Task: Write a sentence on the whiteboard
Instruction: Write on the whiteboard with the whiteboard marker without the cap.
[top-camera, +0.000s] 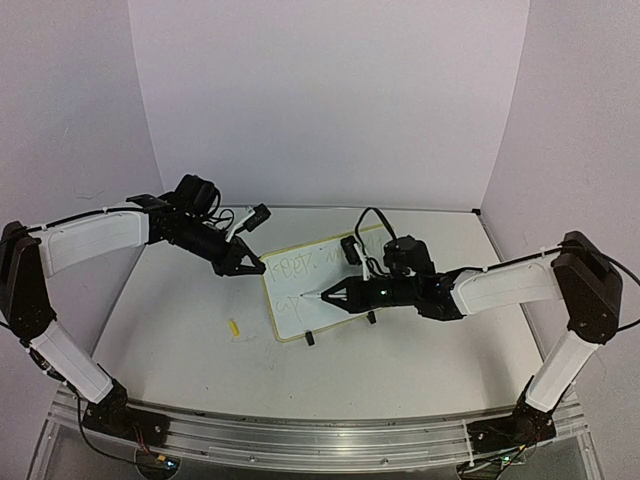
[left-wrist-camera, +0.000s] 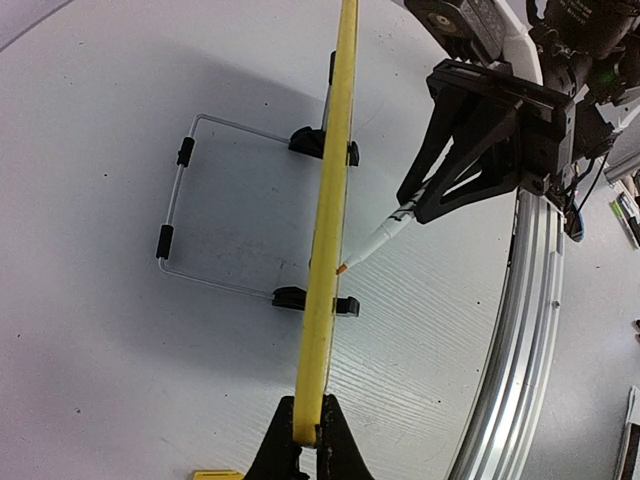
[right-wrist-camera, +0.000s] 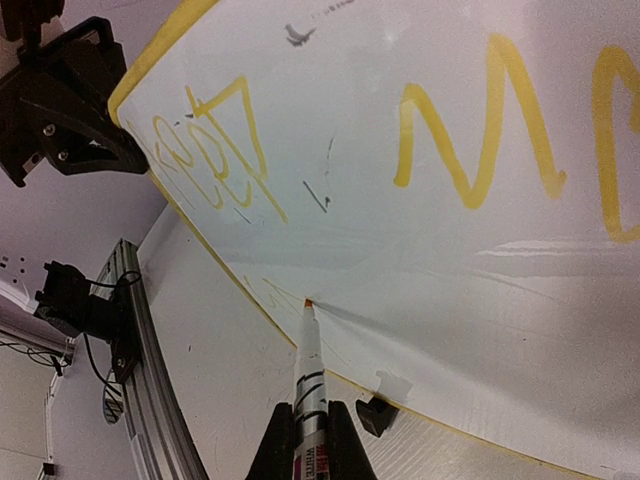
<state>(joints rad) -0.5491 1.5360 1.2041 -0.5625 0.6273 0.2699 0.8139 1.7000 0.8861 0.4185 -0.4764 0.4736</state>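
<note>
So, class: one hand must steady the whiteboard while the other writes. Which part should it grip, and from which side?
Probably the thin yellow rim at its far left corner, coming from the left. The whiteboard stands tilted on a wire stand, so that edge is free on both faces and clear of the marker. The left hand clamps it there.

On the whiteboard (right-wrist-camera: 400, 260) the yellow sentence (top-camera: 305, 265) gives me one plain letter, a big M (right-wrist-camera: 440, 145), the rest unreadable, and the print on the marker (right-wrist-camera: 310, 380) is too small.
</note>
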